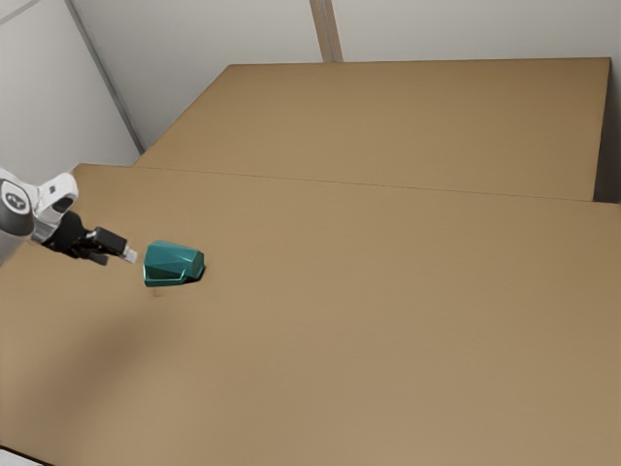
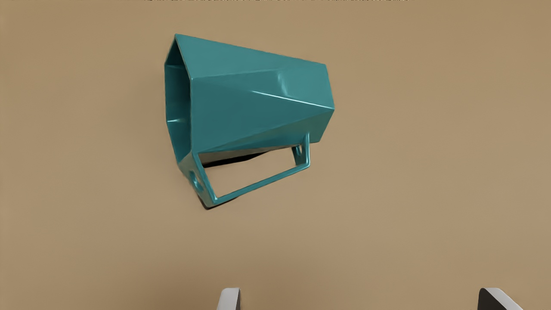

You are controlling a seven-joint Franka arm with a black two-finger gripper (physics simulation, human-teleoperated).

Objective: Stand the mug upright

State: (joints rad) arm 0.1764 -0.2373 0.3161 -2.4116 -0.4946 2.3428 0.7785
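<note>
The jaws stood open and empty just short of the mug [image 2: 258, 107], which lay on its side on the table [image 1: 388, 320], its handle [image 2: 263, 184] toward them, probably bracing it against rolling.

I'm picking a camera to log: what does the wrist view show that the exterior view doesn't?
Wrist view: a look into the mouth of the mug, and the wide gap between the fingers.
Exterior view: the white arm and pale walls beyond the table.
Both: the mug lying on its side on the table, fingers clear of it.
</note>
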